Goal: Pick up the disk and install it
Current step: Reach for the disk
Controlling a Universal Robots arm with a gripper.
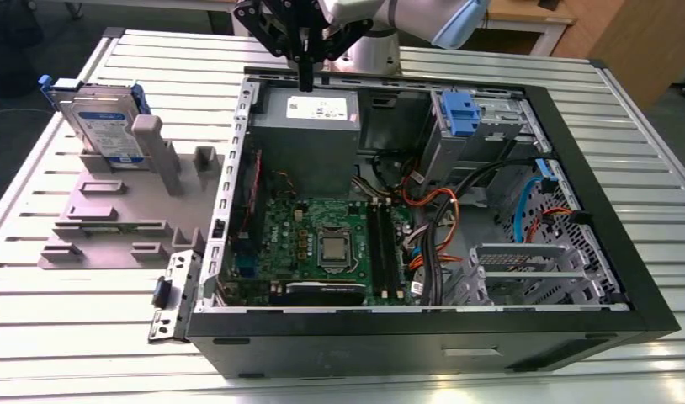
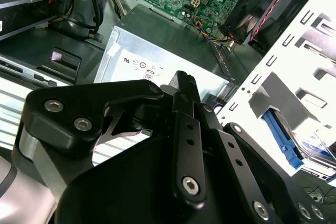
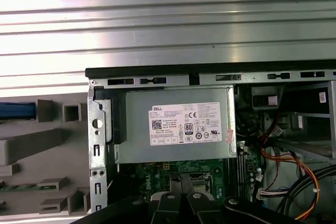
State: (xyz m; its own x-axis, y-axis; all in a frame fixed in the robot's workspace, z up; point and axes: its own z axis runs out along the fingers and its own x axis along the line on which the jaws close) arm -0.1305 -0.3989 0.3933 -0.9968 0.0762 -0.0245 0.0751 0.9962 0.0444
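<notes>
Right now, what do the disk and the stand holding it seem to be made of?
The disk: silvery metal body, it reflects light, with a blue, likely plastic, frame. The stand: matte grey, moulded-looking blocks, probably plastic.

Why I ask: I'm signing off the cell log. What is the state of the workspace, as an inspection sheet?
Surface: slatted metal table.
Job's things: disk stands upright in the grey holder at the exterior view's left, outside the open computer case; not held.
Clutter: grey power supply and blue tab inside the case.
Grippers: gripper hovers over the power supply, jaws closed, empty.
Cables: orange, black and blue cables bundled inside the case.
Surroundings: wooden furniture beyond the table.
</notes>
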